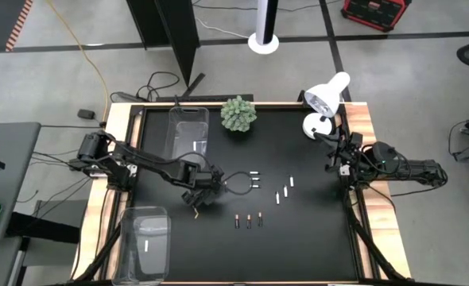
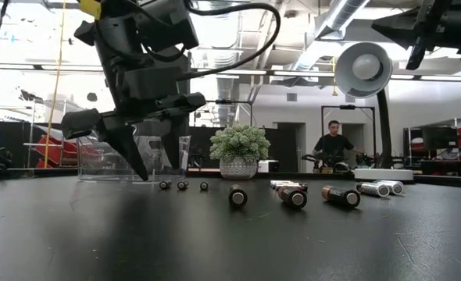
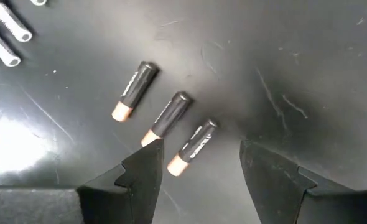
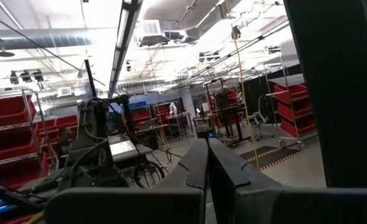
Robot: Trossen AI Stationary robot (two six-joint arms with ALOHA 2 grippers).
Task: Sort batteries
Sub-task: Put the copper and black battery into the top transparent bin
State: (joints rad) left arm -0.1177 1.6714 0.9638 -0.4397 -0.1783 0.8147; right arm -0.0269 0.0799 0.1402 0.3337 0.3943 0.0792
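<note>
Three dark batteries with copper ends (image 3: 168, 117) lie side by side on the black table, near its front middle (image 1: 249, 220). Several white batteries (image 1: 278, 191) lie scattered farther right and back, and two show in the left wrist view (image 3: 6, 34). My left gripper (image 3: 199, 165) hangs open just above the table (image 2: 156, 168), left of the dark row (image 1: 203, 199), pointing steeply down. Its fingers stand over bare table without touching it. My right gripper (image 4: 208, 155) is shut and empty, raised at the table's right edge (image 1: 334, 155).
One clear bin (image 1: 188, 131) stands at the far left. A second clear bin (image 1: 147, 242) at the near left holds a white battery. A potted plant (image 1: 238, 114) and a white lamp (image 1: 326, 107) stand along the far edge. A person shows far back in the room (image 2: 334, 144).
</note>
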